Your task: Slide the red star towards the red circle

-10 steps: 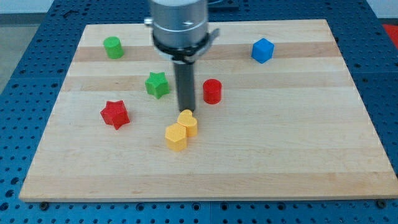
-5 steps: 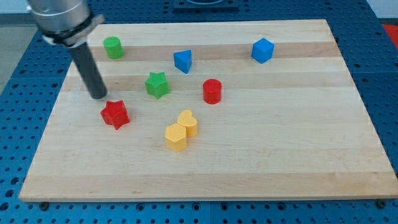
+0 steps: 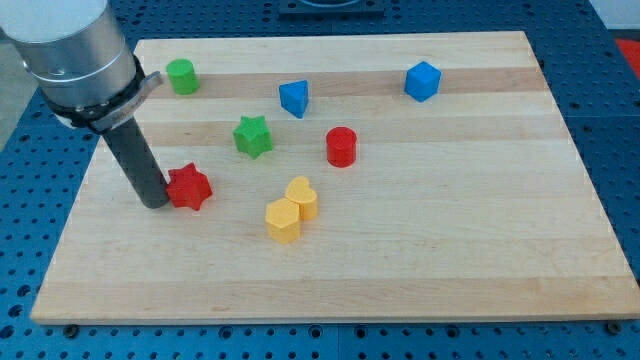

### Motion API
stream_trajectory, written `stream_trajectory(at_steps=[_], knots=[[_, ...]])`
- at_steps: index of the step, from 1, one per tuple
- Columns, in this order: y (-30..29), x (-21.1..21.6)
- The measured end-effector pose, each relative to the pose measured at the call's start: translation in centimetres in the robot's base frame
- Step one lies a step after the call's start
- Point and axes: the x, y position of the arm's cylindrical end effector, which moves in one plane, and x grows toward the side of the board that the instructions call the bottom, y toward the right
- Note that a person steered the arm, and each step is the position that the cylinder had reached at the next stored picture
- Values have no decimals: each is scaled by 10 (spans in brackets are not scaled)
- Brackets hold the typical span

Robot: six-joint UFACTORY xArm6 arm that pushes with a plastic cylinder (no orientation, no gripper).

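Observation:
The red star (image 3: 189,187) lies at the board's left-middle. My tip (image 3: 156,203) stands right against the star's left side, touching it. The red circle (image 3: 341,146), a short cylinder, stands to the right of the star and a little higher in the view, near the board's middle. The green star (image 3: 253,135) lies between them, slightly above the straight line from star to circle.
A green cylinder (image 3: 181,76) is at the top left, a blue triangular block (image 3: 294,98) at top middle, a blue cube (image 3: 422,81) at top right. Two yellow blocks (image 3: 291,210) touch each other below the red circle. The wooden board (image 3: 450,220) lies on a blue perforated table.
My tip moved from the yellow blocks across to the board's left, then toward the camera to the red star's left side. The star has shifted slightly to the right.

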Motion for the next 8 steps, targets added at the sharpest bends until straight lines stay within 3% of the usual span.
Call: stream_trajectory(at_steps=[8], knots=[[51,-25]])
